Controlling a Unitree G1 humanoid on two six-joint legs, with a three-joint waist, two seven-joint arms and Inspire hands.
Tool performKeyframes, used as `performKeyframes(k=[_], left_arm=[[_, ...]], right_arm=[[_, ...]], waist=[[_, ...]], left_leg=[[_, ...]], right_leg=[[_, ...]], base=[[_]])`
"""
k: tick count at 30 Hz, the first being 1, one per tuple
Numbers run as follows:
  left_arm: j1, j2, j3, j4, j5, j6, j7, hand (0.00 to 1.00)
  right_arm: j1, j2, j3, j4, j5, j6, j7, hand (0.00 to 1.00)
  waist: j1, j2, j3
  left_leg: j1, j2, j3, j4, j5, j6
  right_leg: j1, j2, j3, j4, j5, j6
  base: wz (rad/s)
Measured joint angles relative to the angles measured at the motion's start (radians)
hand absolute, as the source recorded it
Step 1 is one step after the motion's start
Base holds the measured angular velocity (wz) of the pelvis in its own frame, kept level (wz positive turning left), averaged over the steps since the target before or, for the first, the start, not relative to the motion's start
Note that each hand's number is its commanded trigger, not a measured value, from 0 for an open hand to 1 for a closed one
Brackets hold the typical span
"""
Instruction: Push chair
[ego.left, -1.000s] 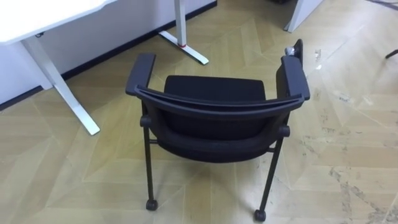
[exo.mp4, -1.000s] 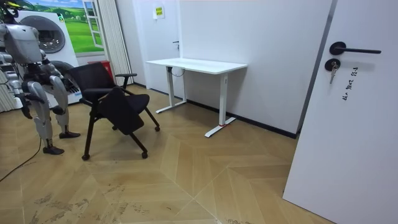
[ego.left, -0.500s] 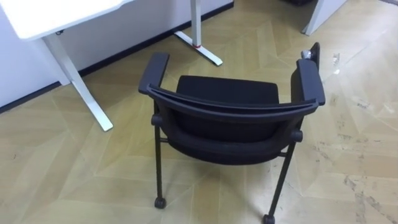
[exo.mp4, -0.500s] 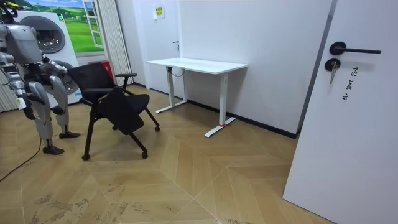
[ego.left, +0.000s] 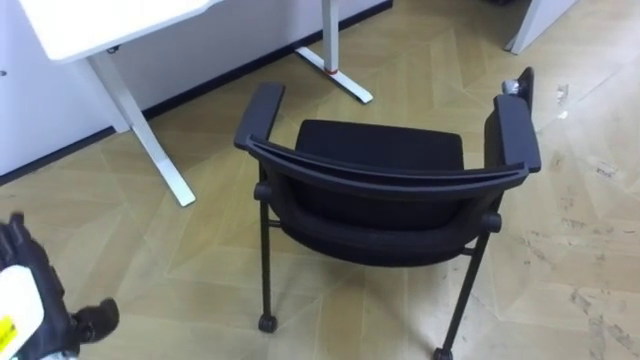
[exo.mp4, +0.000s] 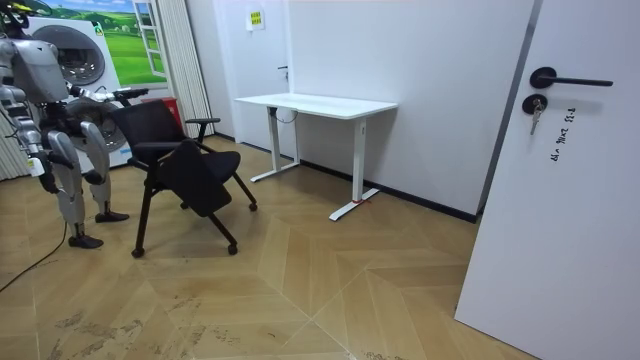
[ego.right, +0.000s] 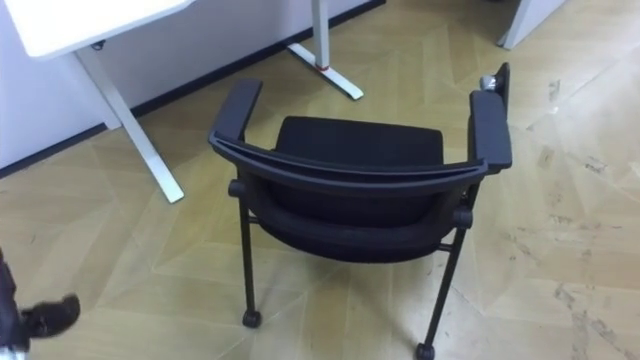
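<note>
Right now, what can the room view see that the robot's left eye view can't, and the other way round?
The room view takes in most of the robot standing behind the chair's back, plus a white door with a dark handle on the room view's right. The left eye view looks down over the backrest onto the seat and catches the robot's left hand close up at lower left. Both share the black chair, the white desk beyond it and the wood floor.

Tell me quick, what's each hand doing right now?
Left hand: open, holding nothing, short of the chair.
Right hand: holding nothing, low at the robot's side; whether it is open or closed cannot be told.
</note>
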Motion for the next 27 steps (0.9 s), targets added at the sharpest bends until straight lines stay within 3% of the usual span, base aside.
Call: performKeyframes(k=[9,16,18,23,27], left_arm=[[-0.001,0.016,0.001,-0.169,0.131,0.003,0.044,0.0],[-0.004,0.017,-0.01,-0.228,0.249,0.01,0.03,0.0],[-0.007,0.025,-0.033,-0.237,0.285,0.014,0.015,0.0],[-0.026,0.045,-0.17,-0.236,0.361,0.02,-0.051,0.0],[-0.027,0.056,-0.198,-0.235,0.383,0.021,-0.084,0.0]], right_arm=[[0.021,0.0,-0.001,0.011,-0.007,0.002,0.006,0.0],[0.014,0.0,-0.002,0.01,-0.026,0.0,0.014,0.0],[0.007,0.0,0.0,0.01,-0.033,-0.001,0.014,0.0],[-0.002,-0.004,0.031,0.01,-0.038,-0.006,0.043,0.0],[-0.004,-0.007,0.038,0.012,-0.051,-0.012,0.056,0.0]], waist=[[-0.004,0.006,-0.0017],[-0.021,0.004,-0.0014],[-0.031,0.006,-0.0023],[-0.042,0.013,-0.0002],[-0.059,0.011,0.0027]], left_leg=[[0.0,-0.004,-0.006,0.003,0.0,0.0],[-0.001,-0.005,0.003,0.005,0.0,0.0],[0.0,-0.005,0.003,0.005,0.0,0.0],[0.0,-0.005,0.004,0.005,0.0,0.0],[0.001,-0.005,0.008,0.005,0.0,0.0]], right_leg=[[0.0,-0.001,0.014,-0.009,0.0,0.0],[-0.001,-0.001,0.027,-0.011,0.0,0.0],[0.001,-0.001,0.027,-0.012,0.0,0.0],[0.003,-0.001,0.028,-0.011,0.0,0.0],[0.001,-0.001,0.036,-0.011,0.0,0.0]], base=[[0.01],[-0.04],[0.0],[0.0],[-0.04]])
